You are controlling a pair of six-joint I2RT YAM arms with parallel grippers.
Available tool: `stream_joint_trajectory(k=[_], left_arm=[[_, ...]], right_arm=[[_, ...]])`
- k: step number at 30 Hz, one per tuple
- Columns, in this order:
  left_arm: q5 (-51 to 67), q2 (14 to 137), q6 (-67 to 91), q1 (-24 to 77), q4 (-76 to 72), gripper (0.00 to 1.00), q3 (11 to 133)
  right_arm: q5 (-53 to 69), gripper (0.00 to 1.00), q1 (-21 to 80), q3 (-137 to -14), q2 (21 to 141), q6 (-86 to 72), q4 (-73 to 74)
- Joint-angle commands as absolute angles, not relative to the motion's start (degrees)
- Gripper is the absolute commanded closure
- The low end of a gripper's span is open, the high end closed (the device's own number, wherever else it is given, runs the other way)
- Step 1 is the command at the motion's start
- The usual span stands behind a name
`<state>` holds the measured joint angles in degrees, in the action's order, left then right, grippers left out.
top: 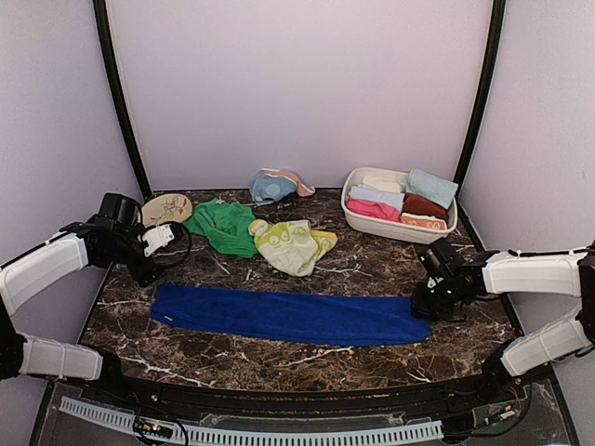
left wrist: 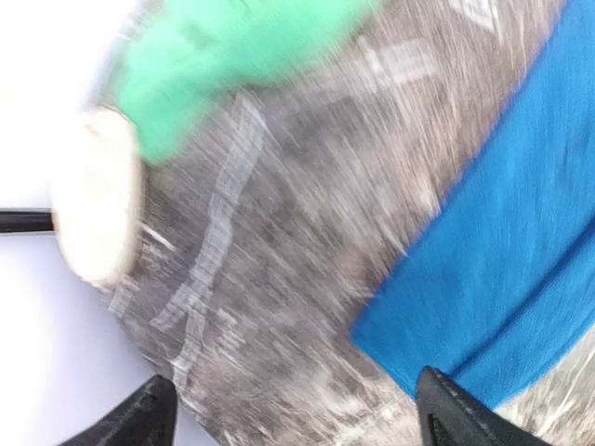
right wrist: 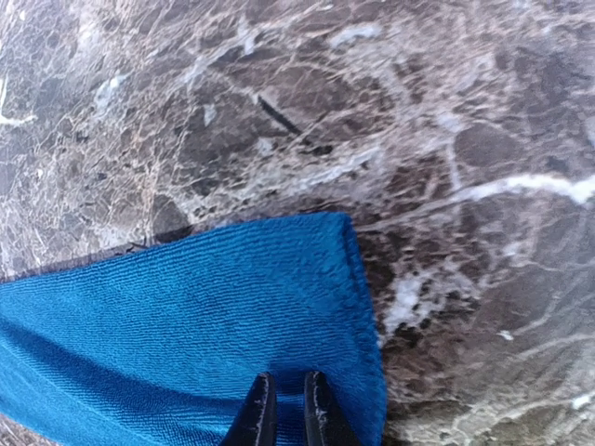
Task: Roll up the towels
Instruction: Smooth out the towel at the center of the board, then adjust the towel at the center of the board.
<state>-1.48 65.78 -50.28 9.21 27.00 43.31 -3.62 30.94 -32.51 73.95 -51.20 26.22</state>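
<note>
You are opening the empty right pincer at the right end of the royal blue towel (top: pixel 288 316), lying flat along the tabletop (top: pixel 372 269), probably to start its roll, while the left pincer (left wrist: pixel 302 420) is hanging wide open and empty near the other end.

A white oval basin (top: pixel 390 229) sits at two o'clock on the dark marble bench (top: pixel 372 269), a tan patterned disc (top: pixel 167 208) at ten o'clock.
</note>
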Motion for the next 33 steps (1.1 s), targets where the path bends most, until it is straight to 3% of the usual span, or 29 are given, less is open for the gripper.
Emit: stream_joint_trajectory(k=[1,3,7,15,27,29,33], left_arm=[[7.87,63.91,-44.50,8.96,31.20,0.06,47.05],[8.87,66.41,-44.79,8.90,30.79,0.14,45.92],[7.44,72.08,-46.44,8.93,28.67,0.43,43.21],[4.82,75.64,-48.88,8.86,20.87,0.60,36.22],[-5.93,82.50,-43.24,4.92,10.13,0.61,35.92],[-5.09,80.34,-41.17,4.28,9.88,0.56,37.34],[4.34,73.81,-39.84,3.87,15.52,0.34,41.98]], right_arm=[[-6.62,0.85,30.30,-38.31,72.61,-49.00,31.05],[-6.98,0.84,30.32,-41.30,72.66,-48.43,32.41],[-4.57,0.83,30.29,-42.87,74.15,-48.83,30.93],[-0.13,0.83,30.32,-35.58,79.37,-50.78,21.01],[-3.91,0.87,29.27,-28.44,82.43,-53.42,14.40],[-5.32,0.87,29.27,-28.67,80.91,-53.52,15.00],[-7.43,0.86,29.38,-31.28,76.24,-52.23,17.47]])
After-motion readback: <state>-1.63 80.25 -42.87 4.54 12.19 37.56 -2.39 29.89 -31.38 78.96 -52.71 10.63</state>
